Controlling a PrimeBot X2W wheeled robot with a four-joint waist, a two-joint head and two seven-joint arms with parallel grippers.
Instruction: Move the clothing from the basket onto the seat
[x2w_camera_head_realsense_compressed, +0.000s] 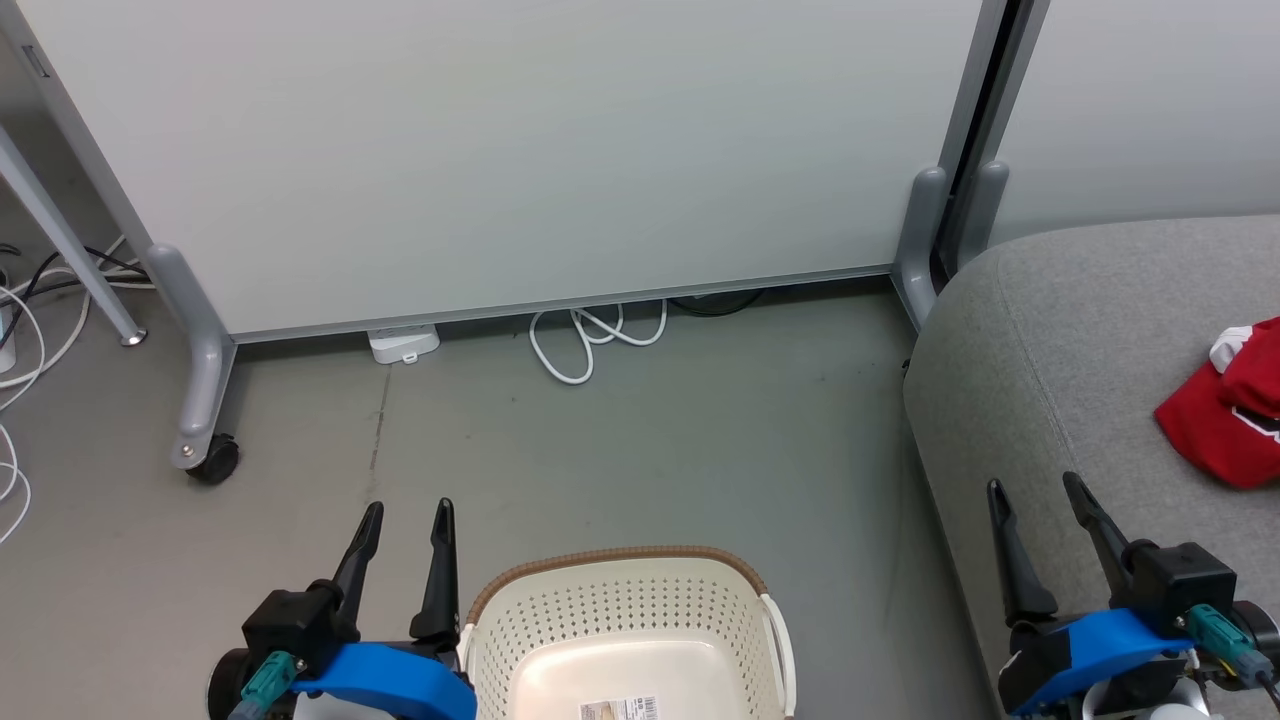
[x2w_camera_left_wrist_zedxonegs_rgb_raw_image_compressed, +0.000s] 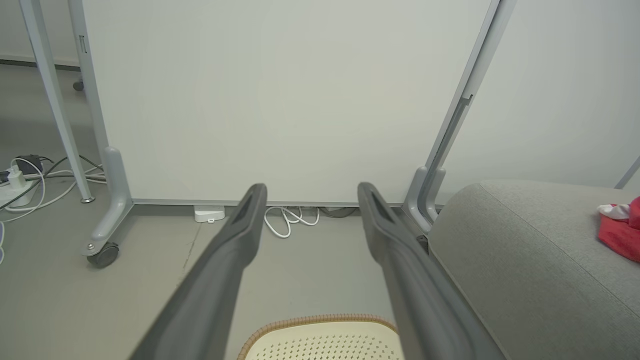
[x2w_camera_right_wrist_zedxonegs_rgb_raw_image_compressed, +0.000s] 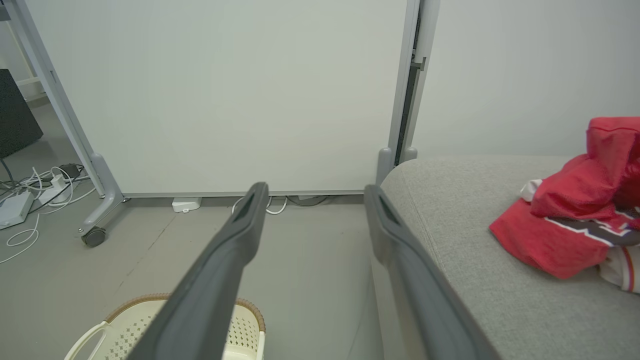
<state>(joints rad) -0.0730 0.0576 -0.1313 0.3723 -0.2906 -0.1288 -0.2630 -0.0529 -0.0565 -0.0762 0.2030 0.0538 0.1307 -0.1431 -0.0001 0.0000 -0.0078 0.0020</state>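
- Beyond my left claw (x2w_camera_head_realsense_compressed: 409, 510) and right claw (x2w_camera_head_realsense_compressed: 1032, 485), both parted, empty: large grey fabric-upholstered seat (x2w_camera_head_realsense_compressed: 1050, 350).
- Cream perforated plastic basket (x2w_camera_head_realsense_compressed: 620, 553): visible floor bare.
- Soft red jersey clothing (x2w_camera_head_realsense_compressed: 1225, 430), heaped on seat: likely light, limp; pinch a fold.

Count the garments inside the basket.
0. The basket is bare inside apart from a label; its near end is cut off by the picture, so something may be hidden. The red clothing lies on the seat.
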